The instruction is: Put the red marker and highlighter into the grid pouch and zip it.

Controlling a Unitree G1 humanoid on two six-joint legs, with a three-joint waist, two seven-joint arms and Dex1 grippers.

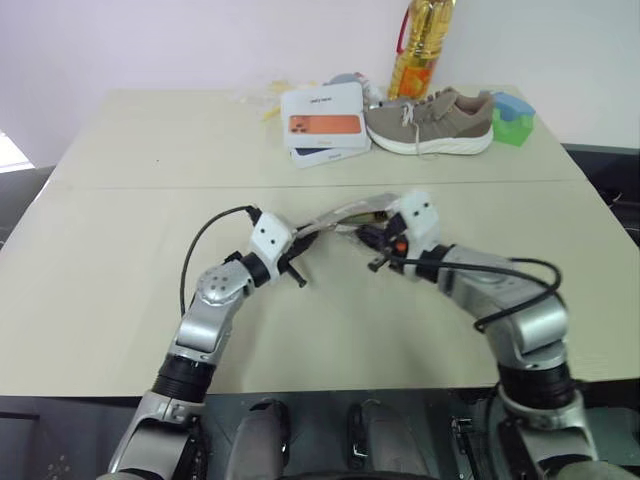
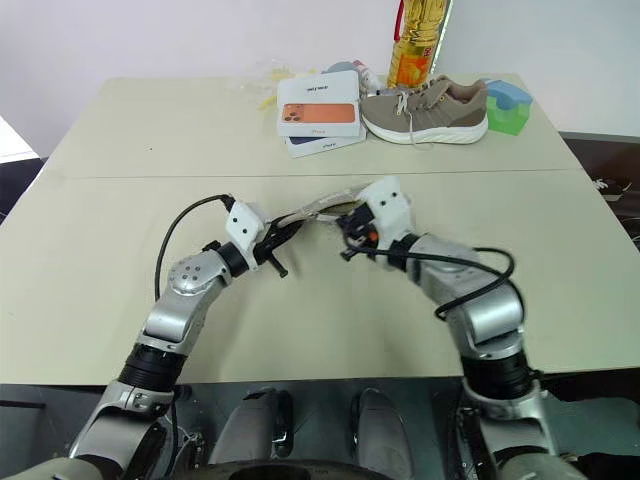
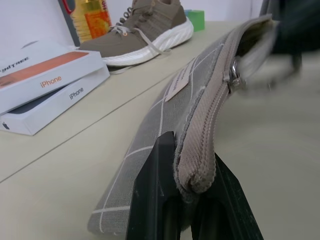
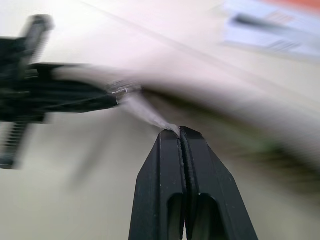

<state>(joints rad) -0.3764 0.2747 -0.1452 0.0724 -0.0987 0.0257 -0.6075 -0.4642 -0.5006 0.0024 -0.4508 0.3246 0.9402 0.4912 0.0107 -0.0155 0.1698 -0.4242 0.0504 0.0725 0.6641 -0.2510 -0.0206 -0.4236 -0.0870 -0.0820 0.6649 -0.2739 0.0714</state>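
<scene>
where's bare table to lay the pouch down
Bare table lies left of the left gripper and between the grid pouch and the phone boxes. The far edge is crowded: boxes, shoe, oil bottle, green block.

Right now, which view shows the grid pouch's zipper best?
The left wrist view: the grid pouch runs away from the left gripper clamping its end, zipper teeth plain. In the head views it hangs between both grippers, zipper indistinct; in the right wrist view it is blurred.

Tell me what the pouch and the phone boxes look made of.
Pouch: soft woven fabric, matte grey with white grid lines; ribbed zipper tape, and it sags between the claws. Phone boxes: apparently smooth white cardboard, with crisp edges and printed lettering.
</scene>
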